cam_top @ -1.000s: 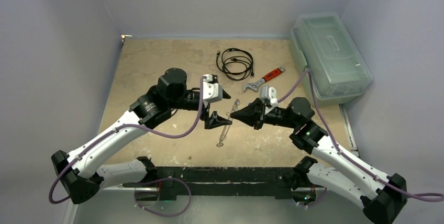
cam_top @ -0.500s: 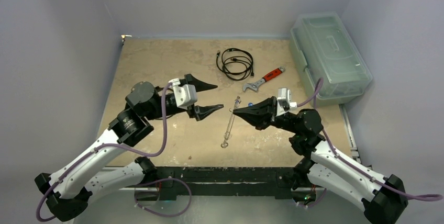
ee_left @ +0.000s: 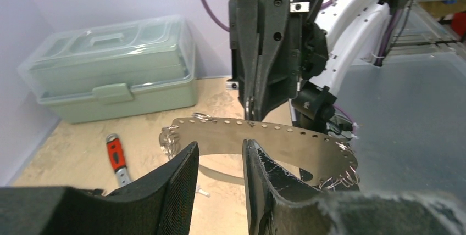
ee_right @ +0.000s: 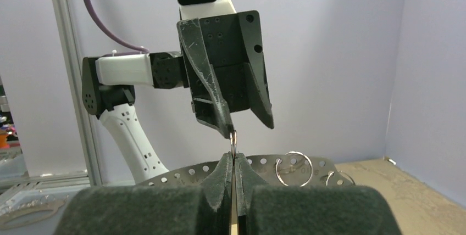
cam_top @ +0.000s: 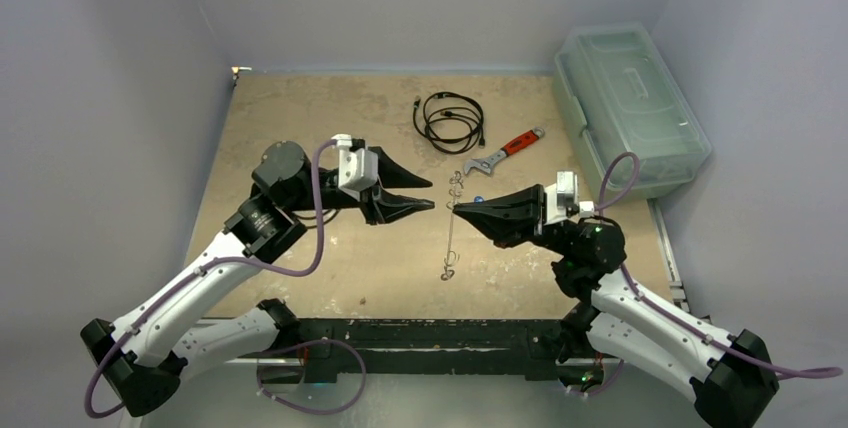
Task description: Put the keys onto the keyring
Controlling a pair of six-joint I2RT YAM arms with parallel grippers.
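Right hand (cam_top: pixel 458 209) clamped tight on one of the small split rings on the rim of the keyring (cam_top: pixel 450 240), held on edge above the bench (cam_top: pixel 300 108) between the two arms, small split rings (ee_right: pixel 294 169) hanging along its perforated band. Left hand (cam_top: pixel 429 195) facing it from the opposite side, fingers (ee_left: pixel 181 174) spread apart, tips close to the ring. Blue-headed key (cam_top: pixel 478 199) lying on the bench just beside the right hand, near the red-handled wrench (cam_top: pixel 505 151) and well apart from the pale green toolbox (cam_top: pixel 630 108); silver key not made out.
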